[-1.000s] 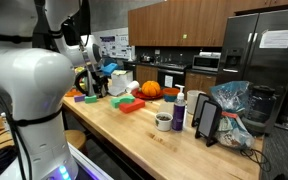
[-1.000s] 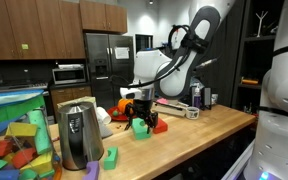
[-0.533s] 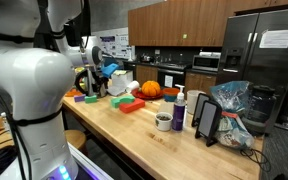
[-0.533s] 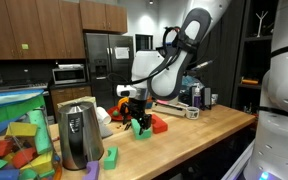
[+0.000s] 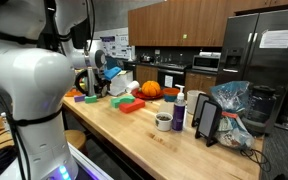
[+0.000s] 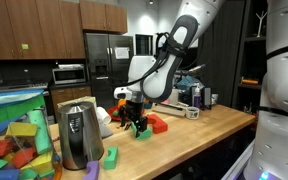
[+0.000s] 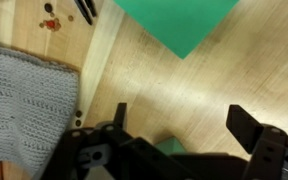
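Note:
My gripper is open and empty, its two dark fingers spread over the wooden counter. A flat green block lies just ahead of the fingers, and a small green corner shows under the gripper body. In an exterior view the gripper hangs just above a green block, with a red block beside it. In both exterior views the gripper points down at the counter; it also shows near the far end of the counter.
A grey knitted cloth lies left of the fingers. A steel kettle and coloured toy blocks stand near the camera. An orange pumpkin, a cup, a bottle, a tablet stand and a bag sit on the counter.
The arm has swung a little along the counter and its gripper has come down slightly. The gripper has stayed open and low over the green block.

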Available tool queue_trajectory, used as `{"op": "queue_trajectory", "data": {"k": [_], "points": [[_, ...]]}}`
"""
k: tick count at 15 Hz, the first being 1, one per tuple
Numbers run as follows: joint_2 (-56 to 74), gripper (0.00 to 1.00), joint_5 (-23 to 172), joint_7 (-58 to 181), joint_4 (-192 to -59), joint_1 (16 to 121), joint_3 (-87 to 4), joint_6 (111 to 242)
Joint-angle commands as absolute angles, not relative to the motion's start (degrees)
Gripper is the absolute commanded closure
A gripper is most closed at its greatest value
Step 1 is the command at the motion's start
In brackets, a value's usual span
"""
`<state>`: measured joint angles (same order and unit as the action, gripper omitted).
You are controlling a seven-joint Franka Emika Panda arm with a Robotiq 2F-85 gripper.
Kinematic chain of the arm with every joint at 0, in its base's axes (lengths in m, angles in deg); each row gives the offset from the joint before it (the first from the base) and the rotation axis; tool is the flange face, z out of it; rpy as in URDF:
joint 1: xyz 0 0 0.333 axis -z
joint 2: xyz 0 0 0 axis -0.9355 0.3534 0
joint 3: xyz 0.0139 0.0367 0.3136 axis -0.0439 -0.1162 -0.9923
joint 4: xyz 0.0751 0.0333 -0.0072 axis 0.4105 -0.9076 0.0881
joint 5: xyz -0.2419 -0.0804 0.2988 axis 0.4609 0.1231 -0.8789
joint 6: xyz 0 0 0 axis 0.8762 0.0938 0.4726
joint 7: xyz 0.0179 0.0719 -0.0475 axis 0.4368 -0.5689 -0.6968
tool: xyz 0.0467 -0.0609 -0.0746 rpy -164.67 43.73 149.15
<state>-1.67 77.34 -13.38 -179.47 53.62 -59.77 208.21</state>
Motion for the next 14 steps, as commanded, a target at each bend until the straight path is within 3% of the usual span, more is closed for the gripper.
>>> {"op": "queue_trajectory", "data": {"k": [1, 14], "points": [[0.87, 0.00, 77.99, -11.93, -177.70, 55.65, -60.48, 208.90], [4.77, 0.00, 78.25, -10.72, -177.79, 60.24, -61.29, 209.24]]}}
